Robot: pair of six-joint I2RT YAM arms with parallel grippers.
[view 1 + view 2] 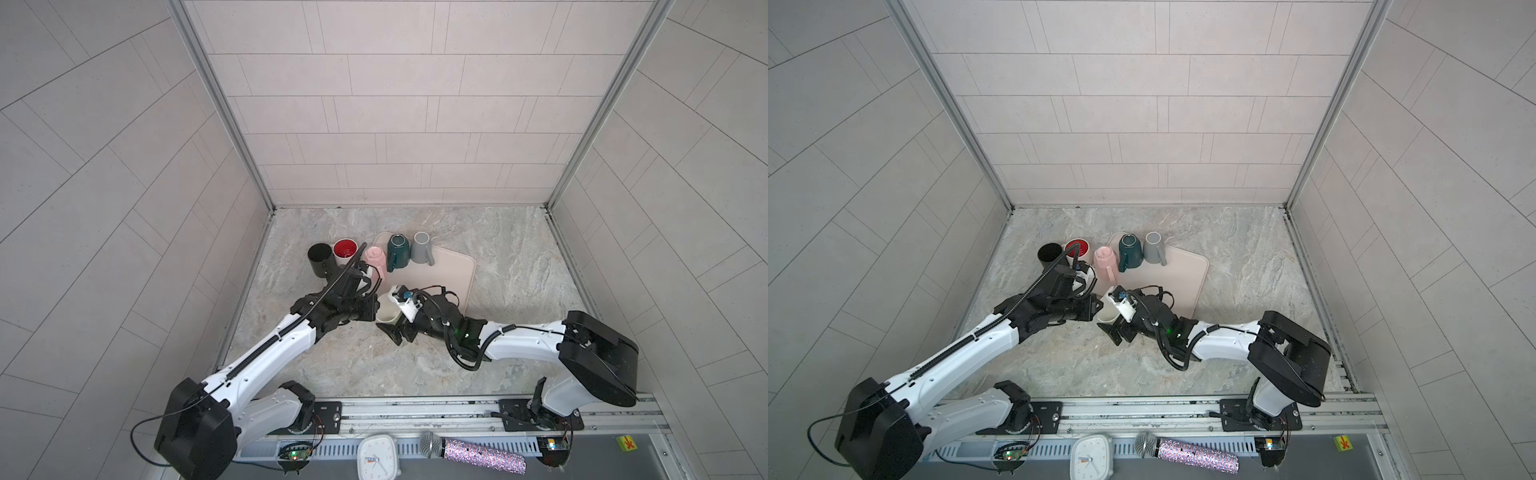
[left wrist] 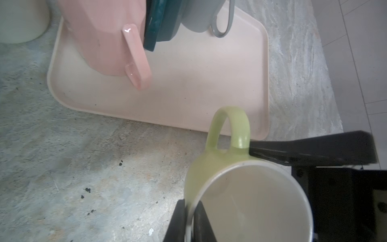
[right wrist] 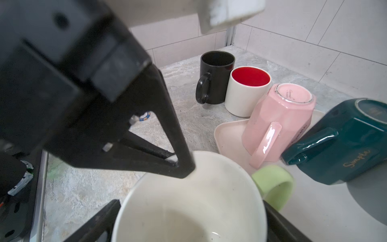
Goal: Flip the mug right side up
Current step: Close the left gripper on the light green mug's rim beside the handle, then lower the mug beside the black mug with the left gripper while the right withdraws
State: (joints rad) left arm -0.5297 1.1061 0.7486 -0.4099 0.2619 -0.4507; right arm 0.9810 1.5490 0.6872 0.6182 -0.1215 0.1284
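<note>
Left wrist view puts the green mug close to the lens, its cream-lined mouth open toward the camera and its handle pointing at the pale pink tray. The left pincer is clenched on the mug's rim, one finger inside the wall and one outside. The right pincer is released: in the right wrist view its two black fingers stand spread wide, flanking the mug's body on either side. In both top views the mug sits between the two pincers, just off the tray's corner at about seven o'clock from the tray's middle. The left arm reaches it from nine o'clock and the right arm from four o'clock. Whether its base rests on the marbled tabletop I cannot tell. Along the tray's far edge the pink mug and the teal mug show their bases upward, close together, with a grey mug just beside the teal one at three o'clock. A black mug and a white mug with a red inside stand upright on the tabletop, at nine o'clock from the pink mug.
</note>
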